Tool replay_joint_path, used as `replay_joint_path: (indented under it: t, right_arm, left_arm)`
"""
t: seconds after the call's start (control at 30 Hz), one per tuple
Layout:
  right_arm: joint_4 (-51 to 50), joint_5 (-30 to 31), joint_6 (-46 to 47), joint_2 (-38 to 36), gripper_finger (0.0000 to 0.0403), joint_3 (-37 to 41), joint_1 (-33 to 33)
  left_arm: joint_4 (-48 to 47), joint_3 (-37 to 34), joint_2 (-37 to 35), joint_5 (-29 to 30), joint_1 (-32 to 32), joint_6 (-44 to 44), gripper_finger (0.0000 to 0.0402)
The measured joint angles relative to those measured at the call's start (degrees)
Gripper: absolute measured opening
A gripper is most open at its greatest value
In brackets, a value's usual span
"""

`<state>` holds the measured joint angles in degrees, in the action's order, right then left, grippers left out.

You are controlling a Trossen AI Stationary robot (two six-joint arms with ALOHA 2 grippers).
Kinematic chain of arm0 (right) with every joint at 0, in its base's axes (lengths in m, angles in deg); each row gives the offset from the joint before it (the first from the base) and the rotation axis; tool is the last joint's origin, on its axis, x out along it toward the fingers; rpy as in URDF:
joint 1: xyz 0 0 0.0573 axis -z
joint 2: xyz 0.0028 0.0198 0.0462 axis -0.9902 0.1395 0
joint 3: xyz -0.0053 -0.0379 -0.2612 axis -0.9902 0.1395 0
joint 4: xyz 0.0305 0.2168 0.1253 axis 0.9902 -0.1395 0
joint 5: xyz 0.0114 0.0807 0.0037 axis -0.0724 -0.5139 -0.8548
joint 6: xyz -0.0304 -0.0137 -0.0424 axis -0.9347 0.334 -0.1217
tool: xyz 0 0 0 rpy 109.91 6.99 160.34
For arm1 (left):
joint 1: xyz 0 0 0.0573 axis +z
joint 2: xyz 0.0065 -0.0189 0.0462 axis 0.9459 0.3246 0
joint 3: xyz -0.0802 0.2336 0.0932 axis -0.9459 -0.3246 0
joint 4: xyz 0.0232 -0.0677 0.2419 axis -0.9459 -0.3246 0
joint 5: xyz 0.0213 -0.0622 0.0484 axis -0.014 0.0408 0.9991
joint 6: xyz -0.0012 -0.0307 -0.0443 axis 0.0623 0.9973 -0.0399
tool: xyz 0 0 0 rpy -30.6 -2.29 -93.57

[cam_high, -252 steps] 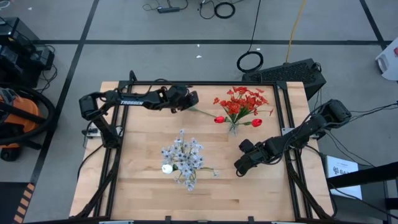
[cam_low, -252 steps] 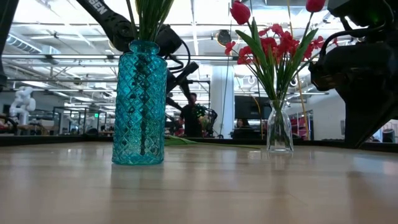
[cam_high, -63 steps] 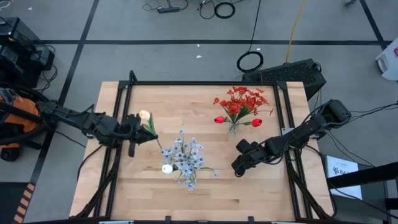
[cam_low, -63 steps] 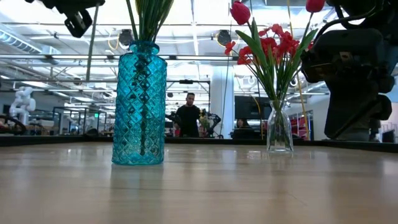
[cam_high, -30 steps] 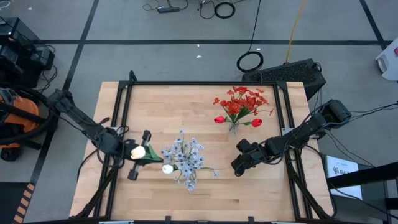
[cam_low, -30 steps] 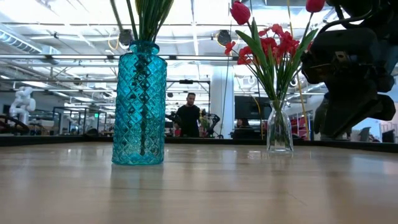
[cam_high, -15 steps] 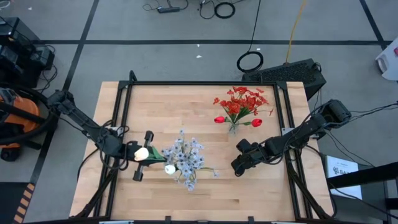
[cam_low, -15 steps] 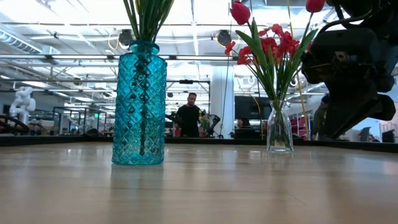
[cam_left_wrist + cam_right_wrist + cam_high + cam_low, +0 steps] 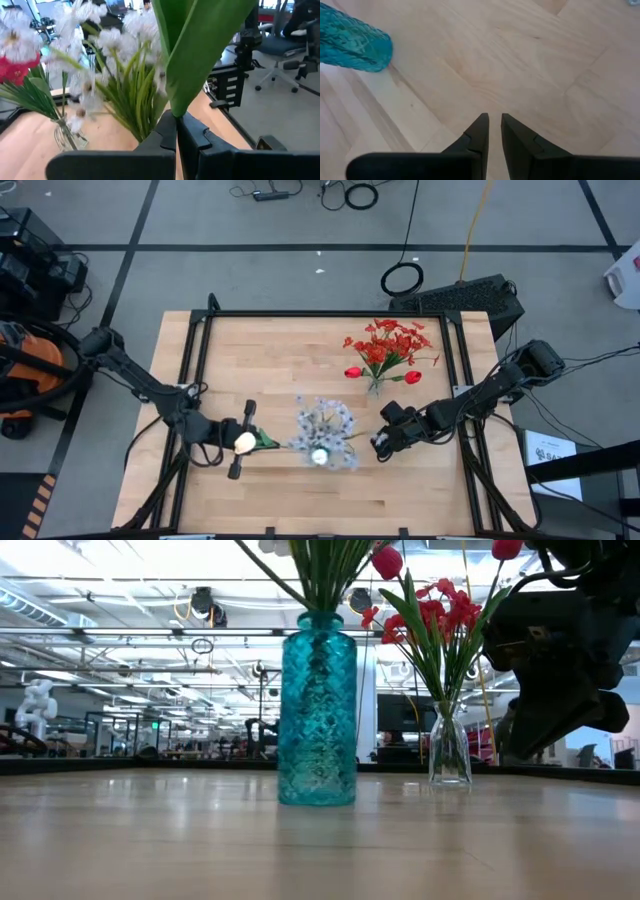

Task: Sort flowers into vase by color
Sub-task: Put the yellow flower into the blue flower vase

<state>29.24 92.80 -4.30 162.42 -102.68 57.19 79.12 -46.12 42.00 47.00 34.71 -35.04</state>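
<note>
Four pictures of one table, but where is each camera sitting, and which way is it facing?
High view: above the table, looking straight down; both arms show, the left claw holding a cream tulip.
Low view: at table-top height, looking level across; the right arm's dark bulk looms at one side.
Left wrist view: on the left arm, looking past its shut claw at the white sprays.
Right wrist view: on the right arm, looking down at bare wood past its claw.
Shared: the blue vase shows in the low and right wrist views.

Grey floor (image 9: 300,275) with dark tape lines around wooden table (image 9: 300,370). Black cables (image 9: 345,194) and cable coil (image 9: 402,279) on floor. Orange vacuum (image 9: 25,375) at side. Behind: big hall, bright ceiling lights (image 9: 130,560), office chair (image 9: 280,47).
</note>
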Motion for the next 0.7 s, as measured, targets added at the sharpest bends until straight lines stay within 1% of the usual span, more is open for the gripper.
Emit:
replay_joint_path:
  t: [0.17,0.27,0.37,0.5,0.6,0.7]
  right_arm:
    - [-0.01,0.07,0.78,0.00,0.0043,0.00,0.00]
    - [0.00,0.07,0.80,0.00,0.0043,0.00,0.00]
    - [0.49,-0.02,0.80,0.00,0.0043,0.00,0.00]
    - [4.34,-0.07,0.39,0.00,0.0043,0.00,0.00]
    - [8.81,0.05,-3.03,0.00,0.0043,0.00,-0.07]
    - [13.32,0.36,-8.76,0.00,0.0042,0.00,-0.65]
  left_arm:
    - [0.10,2.54,0.76,1.45,0.06,-0.55,0.0000]
    - [0.07,4.10,0.74,1.60,0.36,-2.80,0.0000]
    - [-0.15,4.83,0.74,1.60,0.68,-3.07,0.0000]
    - [-0.13,5.01,0.74,1.63,1.12,-2.98,0.0000]
    - [0.07,5.01,0.74,1.58,1.08,-2.86,0.0000]
    - [0.14,5.01,0.74,1.54,1.08,-2.84,0.0000]
